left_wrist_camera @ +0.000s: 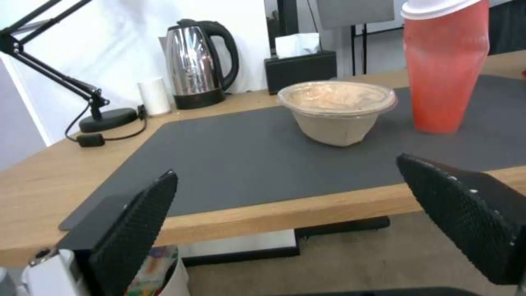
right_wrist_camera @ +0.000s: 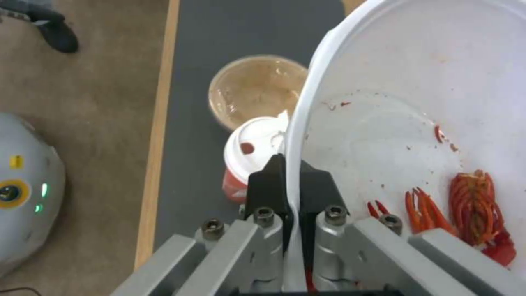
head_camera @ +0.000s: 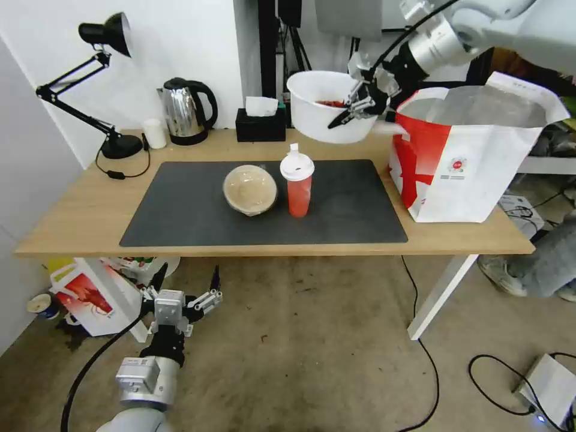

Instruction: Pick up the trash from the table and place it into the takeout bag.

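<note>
The right hand (head_camera: pixel 354 108) was raised above the back of the tabletop (head_camera: pixel 78 210), its fingers (right_wrist_camera: pixel 266 189) pinched on the rim of the large white bowl (head_camera: pixel 318 105). One finger sat outside the wall and one inside, with the thin white edge clamped between them. The bowl hung clear of the surface, just beside the open mouth of the takeout bag (head_camera: pixel 468 162) and not yet over it. Red crayfish scraps (right_wrist_camera: pixel 476 209) lay against the bowl's inner wall near the held edge; the bowl seemed slightly tilted, though the head view did not settle that.

The bag stood upright at the right end of the tabletop, its silver lining showing at the top and its small round red logo facing the front.

On the dark grey mat (head_camera: pixel 192 210) the beige bowl (head_camera: pixel 250 189) and the red cup (head_camera: pixel 298 183) with its white lid stood close together, the cup on the side nearer the bag. Whether they touched could not be told.

The left hand (head_camera: pixel 183 291) hung low in front of the tabletop's edge, slightly above its level, with its two black fingers (left_wrist_camera: pixel 137 230) spread wide and holding nothing.

Along the back edge stood a steel kettle (head_camera: pixel 186 111), a black tissue box (head_camera: pixel 261 123) and a black desk lamp (head_camera: pixel 108 90).
</note>
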You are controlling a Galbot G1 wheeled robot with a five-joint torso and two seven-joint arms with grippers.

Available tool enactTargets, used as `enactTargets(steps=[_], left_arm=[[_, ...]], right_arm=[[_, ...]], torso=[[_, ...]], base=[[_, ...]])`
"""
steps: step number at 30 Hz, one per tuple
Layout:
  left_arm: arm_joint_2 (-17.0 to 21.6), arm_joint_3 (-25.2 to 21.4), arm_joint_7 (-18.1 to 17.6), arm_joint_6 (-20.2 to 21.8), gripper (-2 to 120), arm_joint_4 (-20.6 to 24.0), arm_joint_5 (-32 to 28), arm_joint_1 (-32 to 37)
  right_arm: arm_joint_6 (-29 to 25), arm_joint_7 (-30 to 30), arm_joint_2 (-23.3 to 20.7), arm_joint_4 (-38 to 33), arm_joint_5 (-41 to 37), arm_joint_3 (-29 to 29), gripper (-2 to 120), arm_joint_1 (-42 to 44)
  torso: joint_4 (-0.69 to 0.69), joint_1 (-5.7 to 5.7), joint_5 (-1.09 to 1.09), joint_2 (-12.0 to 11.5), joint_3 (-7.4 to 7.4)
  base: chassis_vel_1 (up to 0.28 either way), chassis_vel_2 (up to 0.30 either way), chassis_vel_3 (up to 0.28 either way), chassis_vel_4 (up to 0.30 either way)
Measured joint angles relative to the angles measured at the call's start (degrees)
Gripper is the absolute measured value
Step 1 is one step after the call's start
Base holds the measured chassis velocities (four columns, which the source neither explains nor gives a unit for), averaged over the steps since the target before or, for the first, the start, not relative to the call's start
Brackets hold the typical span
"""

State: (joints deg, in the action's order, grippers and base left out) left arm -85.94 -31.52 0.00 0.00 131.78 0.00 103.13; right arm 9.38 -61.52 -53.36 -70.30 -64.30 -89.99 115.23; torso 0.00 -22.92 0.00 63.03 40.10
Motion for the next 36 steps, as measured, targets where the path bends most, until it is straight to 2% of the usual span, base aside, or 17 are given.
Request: enactTargets(steps=[11,36], left_arm=[[0.0,0.0,0.0,0.0,100,0.0,0.0,0.0],[0.0,0.0,0.0,0.0,100,0.0,0.0,0.0]], right_arm=[[-0.1,-0.8,0.6,2.0,0.3,0.0,0,-1.9],[-1.9,-1.4,8.8,4.5,4.0,1.7,0,-5.6]], torso=[[-0.01,0.0,0.01,0.0,0.0],[0.0,0.0,0.01,0.0,0.0]], base=[[0.0,0.0,0.0,0.0],[0.0,0.0,0.0,0.0]])
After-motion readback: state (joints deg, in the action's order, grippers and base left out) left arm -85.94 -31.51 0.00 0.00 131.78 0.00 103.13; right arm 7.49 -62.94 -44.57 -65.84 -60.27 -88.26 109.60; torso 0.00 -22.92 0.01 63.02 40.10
